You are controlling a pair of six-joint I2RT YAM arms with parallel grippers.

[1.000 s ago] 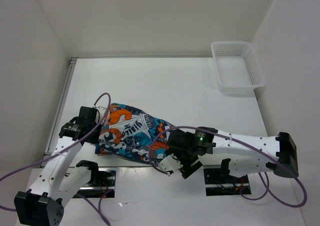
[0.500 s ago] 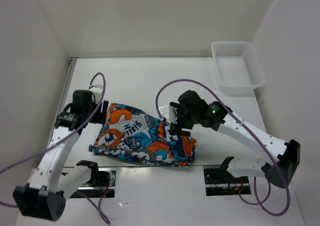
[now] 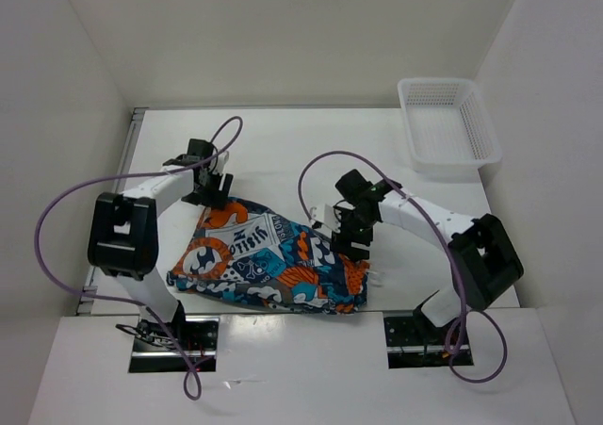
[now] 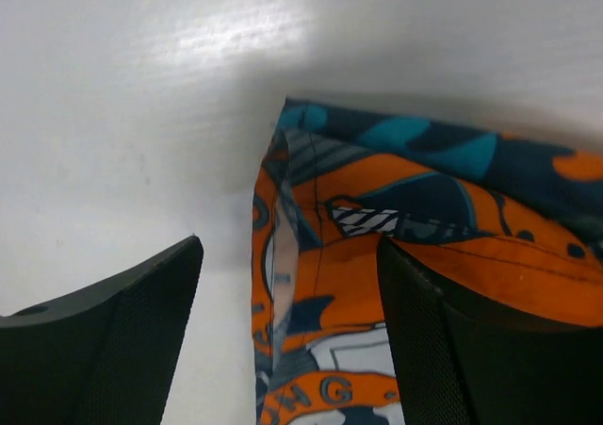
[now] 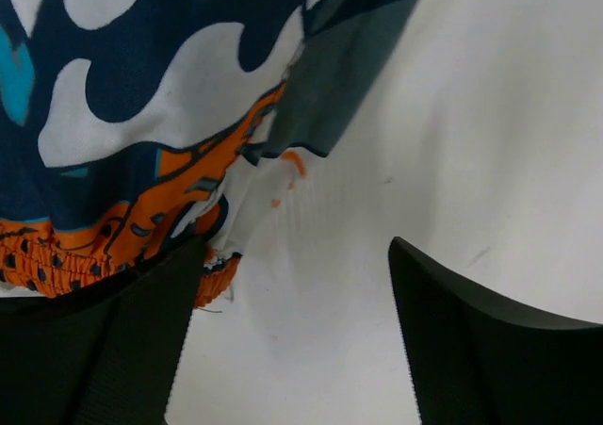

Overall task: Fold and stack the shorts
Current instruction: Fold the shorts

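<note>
The shorts (image 3: pixel 268 260), printed in teal, orange, white and black, lie bunched and folded on the white table near its front edge. My left gripper (image 3: pixel 209 195) is at their far left corner. In the left wrist view it (image 4: pixel 287 350) is open and straddles the corner's edge (image 4: pixel 311 255), with one finger (image 4: pixel 471 350) over the fabric. My right gripper (image 3: pixel 350 244) is at the shorts' right edge. In the right wrist view it (image 5: pixel 292 350) is open over bare table, with its left finger (image 5: pixel 85 350) at the orange waistband edge (image 5: pixel 113 227).
A white plastic mesh basket (image 3: pixel 448 128) stands at the far right corner. White walls close in the table on the left, back and right. The left arm's purple cable (image 3: pixel 113 180) loops over the table's left side.
The left gripper has swung from the shorts' left side to their far left corner. The right gripper has moved from the near edge up to the shorts' right edge, and the fabric lies flatter.
</note>
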